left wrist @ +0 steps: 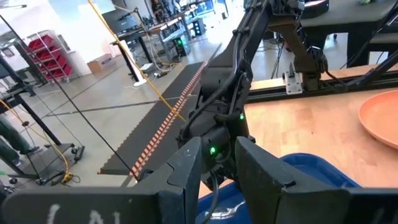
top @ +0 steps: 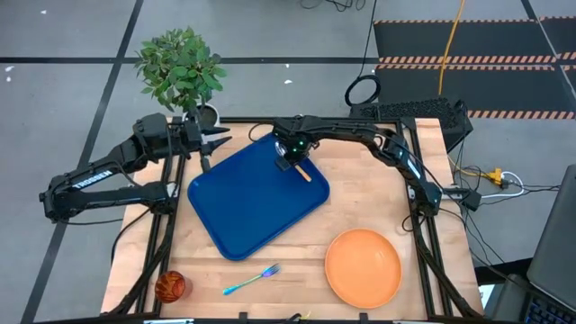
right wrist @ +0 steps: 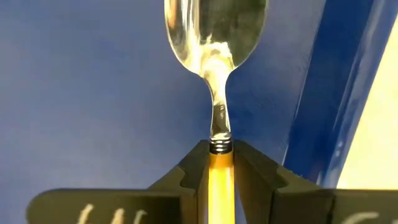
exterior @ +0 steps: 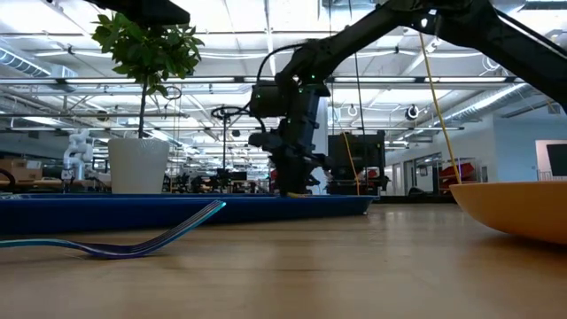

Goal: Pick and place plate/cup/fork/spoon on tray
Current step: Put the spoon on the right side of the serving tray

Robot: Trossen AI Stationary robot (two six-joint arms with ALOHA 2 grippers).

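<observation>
My right gripper is low over the far part of the dark blue tray, shut on the spoon. The spoon has a silver bowl and an orange handle. My left gripper is open and empty at the tray's far left corner, beside the plant pot. The orange plate lies on the table at the near right. The fork lies near the front edge. The red-brown cup stands at the near left. My right gripper pinches the spoon's orange handle between its two fingers, at the end next to the metal neck. The fingers come from above and lie across the handle. The bowl is over the tray floor; whether it touches the tray, I cannot tell.
A potted green plant in a white pot stands at the table's far left corner, close to my left gripper. Bare wood shows between the tray and the plate. The fork lies in front of the tray's near rim.
</observation>
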